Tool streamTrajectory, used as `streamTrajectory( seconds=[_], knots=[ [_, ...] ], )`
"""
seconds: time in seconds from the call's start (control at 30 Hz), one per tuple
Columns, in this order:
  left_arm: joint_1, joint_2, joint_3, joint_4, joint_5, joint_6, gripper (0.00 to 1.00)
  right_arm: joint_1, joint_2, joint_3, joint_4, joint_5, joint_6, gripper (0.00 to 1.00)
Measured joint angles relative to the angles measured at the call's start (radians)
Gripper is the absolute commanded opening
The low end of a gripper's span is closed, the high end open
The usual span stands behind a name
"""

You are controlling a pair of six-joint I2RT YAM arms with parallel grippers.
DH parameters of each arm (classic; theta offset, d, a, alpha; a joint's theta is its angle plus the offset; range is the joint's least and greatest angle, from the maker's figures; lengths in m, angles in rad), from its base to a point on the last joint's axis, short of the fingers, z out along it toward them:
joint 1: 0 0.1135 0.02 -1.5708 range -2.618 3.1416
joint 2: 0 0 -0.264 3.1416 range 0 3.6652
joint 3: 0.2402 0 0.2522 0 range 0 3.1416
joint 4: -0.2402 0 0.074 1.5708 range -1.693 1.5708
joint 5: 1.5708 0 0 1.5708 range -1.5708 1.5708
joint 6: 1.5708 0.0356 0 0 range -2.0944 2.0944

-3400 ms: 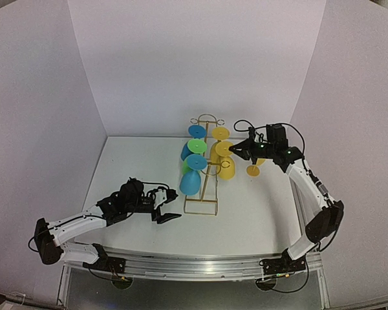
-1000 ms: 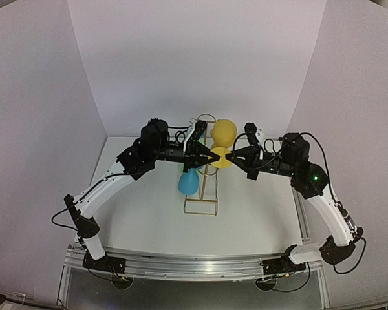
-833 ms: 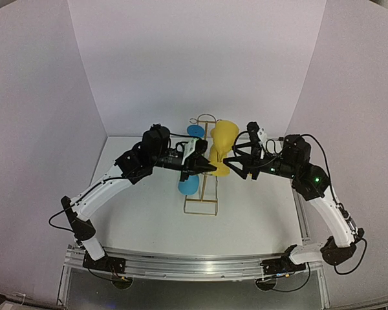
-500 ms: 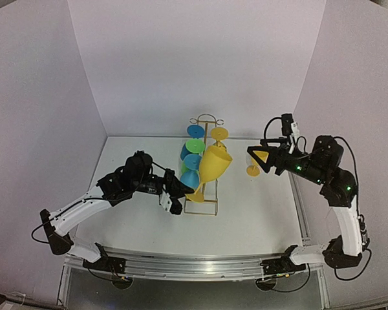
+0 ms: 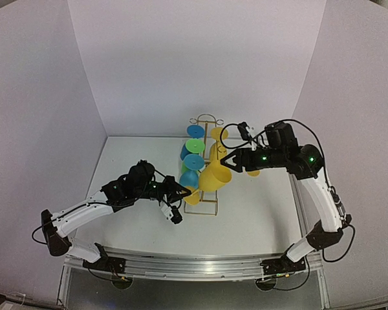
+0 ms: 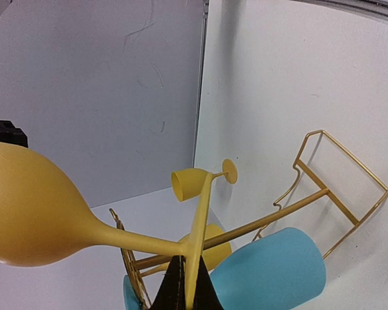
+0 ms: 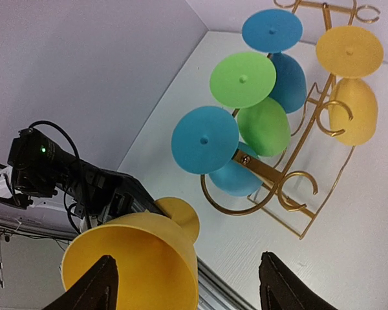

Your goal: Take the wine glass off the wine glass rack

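My left gripper (image 5: 185,194) is shut on the round foot of a yellow wine glass (image 5: 213,175). The glass is off the rack and tilted in front of it, its mouth facing up and right. In the left wrist view the foot's edge (image 6: 194,271) sits between my fingers and the bowl (image 6: 26,213) fills the left. The gold wire wine glass rack (image 5: 205,201) stands mid-table. My right gripper (image 5: 235,159) is open just beyond the bowl's rim. In the right wrist view the bowl's mouth (image 7: 139,261) lies behind one finger (image 7: 98,287).
Blue, green and yellow glasses hang on the rack (image 7: 291,194): a blue foot (image 5: 194,161), a green foot (image 5: 194,145), a yellow foot (image 5: 219,134). Another yellow glass (image 5: 253,172) stands on the table right of the rack, partly behind my right gripper. White walls enclose the table.
The right gripper opened and let go of the yellow glass, drew back right, then swung left again to its rim. The left gripper carried the glass down in front of the rack.
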Motion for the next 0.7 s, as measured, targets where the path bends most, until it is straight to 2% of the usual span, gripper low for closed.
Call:
streamTrajectory(
  seconds=[0.3,0.37,0.43,0.47,0.57,0.6,0.7],
  knots=[
    [-0.004,0.0,0.0,0.018,-0.021,0.003,0.0,0.0,0.006,-0.035,-0.014,-0.095,-0.008,0.48],
    [-0.005,0.0,0.0,0.025,-0.025,0.002,0.0,0.0,0.006,-0.059,-0.015,-0.112,-0.01,0.34],
    [-0.005,0.0,0.0,0.031,-0.029,0.001,0.0,0.0,0.007,-0.078,-0.02,-0.12,-0.016,0.09],
    [-0.005,0.0,0.0,0.033,-0.031,0.001,0.0,0.0,0.007,-0.082,-0.023,-0.123,-0.016,0.0],
    [-0.005,0.0,0.0,0.035,-0.036,0.003,0.01,0.0,0.007,-0.083,-0.032,-0.108,-0.011,0.0],
    [-0.006,0.0,0.0,0.037,-0.036,0.003,0.1,-0.001,0.006,-0.083,-0.04,-0.093,-0.009,0.0],
    [-0.007,0.0,-0.006,0.053,-0.038,-0.004,0.6,-0.001,0.004,-0.083,-0.047,-0.062,-0.004,0.0]
  ],
)
